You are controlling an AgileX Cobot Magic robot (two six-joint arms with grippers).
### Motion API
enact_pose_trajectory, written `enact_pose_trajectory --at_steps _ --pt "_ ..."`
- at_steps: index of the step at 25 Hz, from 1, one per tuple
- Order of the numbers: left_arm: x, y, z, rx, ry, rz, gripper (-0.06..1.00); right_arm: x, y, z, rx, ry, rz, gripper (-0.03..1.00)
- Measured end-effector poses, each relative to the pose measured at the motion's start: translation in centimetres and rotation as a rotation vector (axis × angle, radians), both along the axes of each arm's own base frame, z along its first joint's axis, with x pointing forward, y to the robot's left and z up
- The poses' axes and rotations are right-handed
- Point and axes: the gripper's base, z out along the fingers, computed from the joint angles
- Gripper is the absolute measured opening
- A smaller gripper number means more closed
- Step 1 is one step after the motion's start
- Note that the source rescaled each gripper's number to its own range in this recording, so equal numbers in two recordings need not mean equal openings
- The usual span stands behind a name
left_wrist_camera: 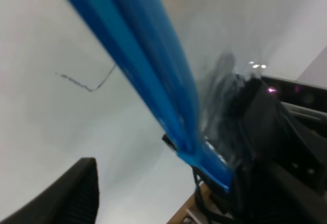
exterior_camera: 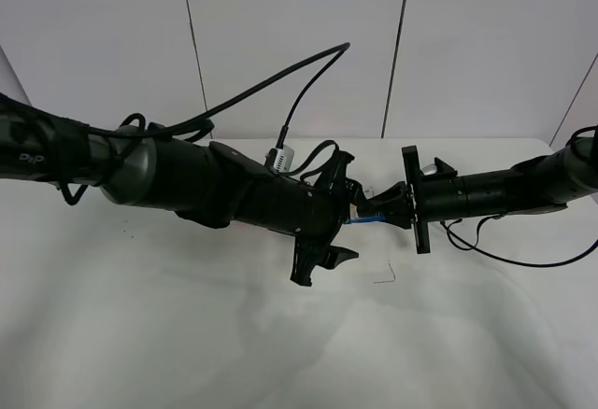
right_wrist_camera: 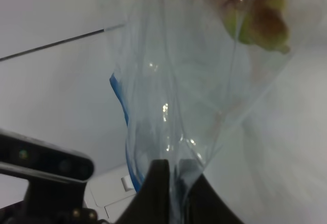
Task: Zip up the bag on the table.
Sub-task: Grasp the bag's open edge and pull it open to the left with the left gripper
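Note:
The clear bag point(right_wrist_camera: 194, 81) hangs between my two grippers above the white table point(exterior_camera: 187, 334). Its blue zip strip point(left_wrist_camera: 148, 70) runs slantwise close across the left wrist view and shows as a short blue line point(exterior_camera: 366, 219) between the grippers. My right gripper point(exterior_camera: 383, 211) is shut on the bag's plastic edge, pinched between the fingers point(right_wrist_camera: 176, 180). My left gripper point(exterior_camera: 353, 208) is open, its jaws spread wide to either side of the strip; one finger point(left_wrist_camera: 61, 198) stands apart from it. A yellow-green pear point(right_wrist_camera: 260, 27) shows through the bag. The rest of the bag is hidden under the arms.
A thin dark scratch mark point(exterior_camera: 385, 276) lies on the table just in front of the grippers. Black cables point(exterior_camera: 280, 82) loop above the left arm and one cable point(exterior_camera: 505, 258) trails below the right arm. The wall stands behind the table's far edge.

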Motion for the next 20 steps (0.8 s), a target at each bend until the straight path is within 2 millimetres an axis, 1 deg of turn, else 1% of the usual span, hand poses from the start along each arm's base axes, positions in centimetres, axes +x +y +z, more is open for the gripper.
enact_pose_trajectory --at_steps 5,11,20 --pt "0.0 -0.1 -0.2 0.0 0.01 -0.008 0.88 0.0 0.0 0.0 -0.001 0.001 0.002 0.0" --pt "0.8 0.8 -0.2 0.002 0.006 0.024 0.88 0.0 0.0 0.0 -0.003 0.001 0.004 0.0" --pt "1.1 1.1 -0.2 0.01 -0.005 0.044 0.71 0.0 0.0 0.0 -0.003 0.001 0.004 0.0"
